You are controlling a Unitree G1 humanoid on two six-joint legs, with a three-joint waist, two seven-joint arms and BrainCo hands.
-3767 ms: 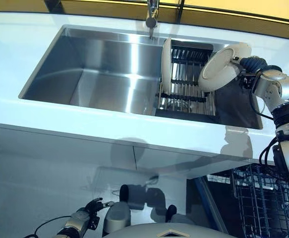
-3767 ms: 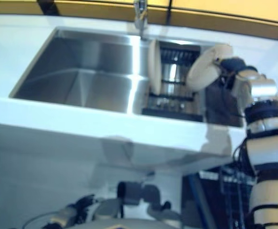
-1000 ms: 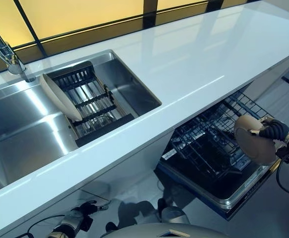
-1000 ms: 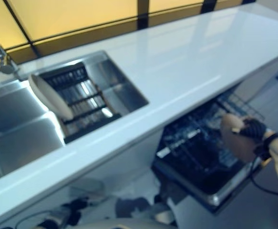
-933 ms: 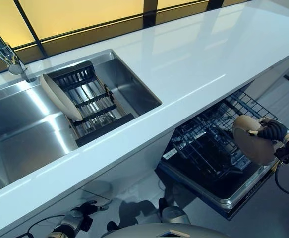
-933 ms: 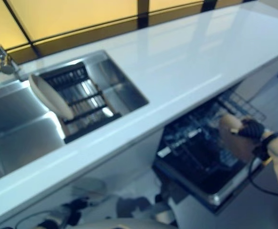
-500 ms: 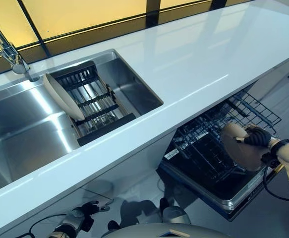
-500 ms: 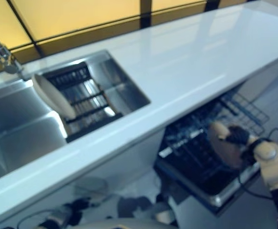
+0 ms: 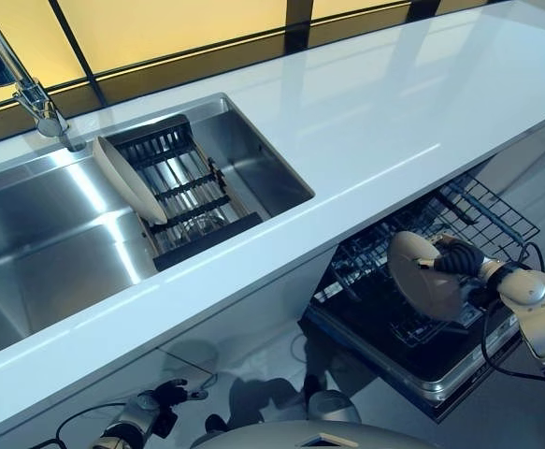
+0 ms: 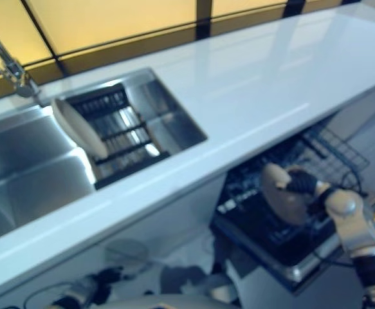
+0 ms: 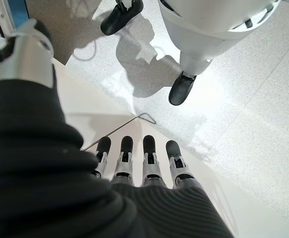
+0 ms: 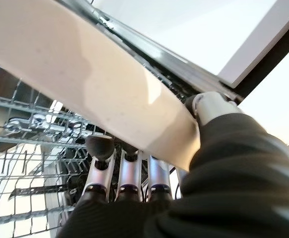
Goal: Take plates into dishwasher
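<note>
No writing could be read on anything in view. Two plates showed. One plate point(image 9: 422, 274) was in the right hand point(image 9: 461, 261), pinched at its rim between the thumb on one face and the fingers point(image 12: 127, 171) on the other, as the right wrist view showed. It was held on edge, tilted, just above the wire rack point(image 9: 482, 213) of the open dishwasher point(image 9: 422, 365), which was pulled out below the front edge of the counter point(image 9: 365, 112). Whether the plate touched the rack wires could not be told. The other plate point(image 9: 129, 180) leaned on edge at the left end of the dark drying rack point(image 9: 188, 187) that sat in the right part of the steel sink point(image 9: 48, 253); the slots to its right were free. A tap point(image 9: 15, 70) rose at the sink's back edge.

The left hand point(image 11: 139, 163) hung low, well away from the counter, over the pale floor point(image 11: 233, 99), its fingers straight and side by side, holding nothing.
</note>
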